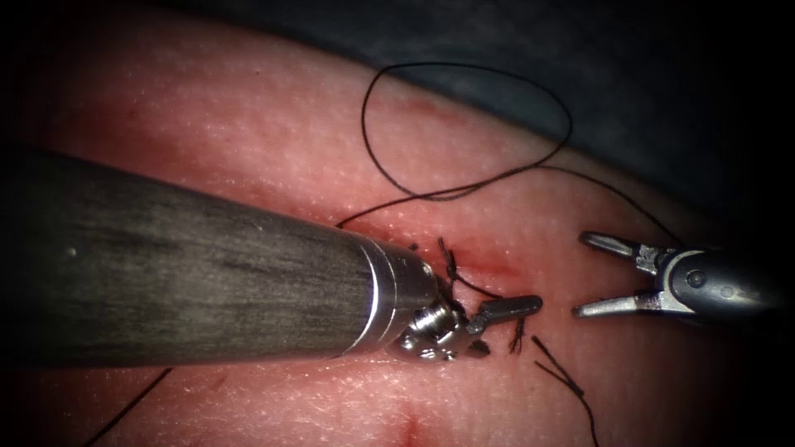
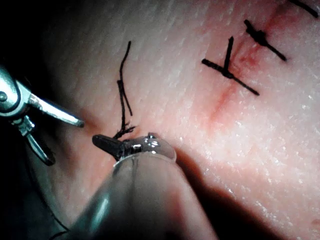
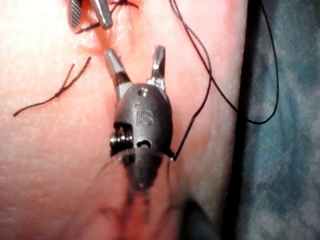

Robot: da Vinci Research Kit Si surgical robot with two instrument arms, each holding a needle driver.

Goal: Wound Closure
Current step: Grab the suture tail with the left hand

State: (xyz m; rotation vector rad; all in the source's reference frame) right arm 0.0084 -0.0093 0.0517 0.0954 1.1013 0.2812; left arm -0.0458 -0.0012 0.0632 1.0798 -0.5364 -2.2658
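Observation:
The tissue [image 1: 273, 141] has a reddened cut [image 1: 489, 266] with dark stitches [image 2: 230, 70] across it. My left tool [image 1: 507, 327] comes in from the left and hovers over the cut beside a short frayed thread tuft [image 1: 517, 335]. Its jaws stand apart, as the right wrist view confirms [image 3: 89, 15], and hold nothing. My right tool [image 1: 590, 276] lies right of the cut with its jaws spread wide and empty [image 3: 135, 52]. A long thread [image 1: 464, 124] loops over the far tissue and runs down past the right tool's wrist [image 3: 172, 157]. I see no needle.
A loose cut piece of thread [image 1: 563, 377] lies on the tissue in front of the right tool [image 3: 60, 90]. Blue-grey cloth [image 1: 646, 99] borders the tissue at the far right. Another strand [image 1: 132, 406] emerges under the left shaft.

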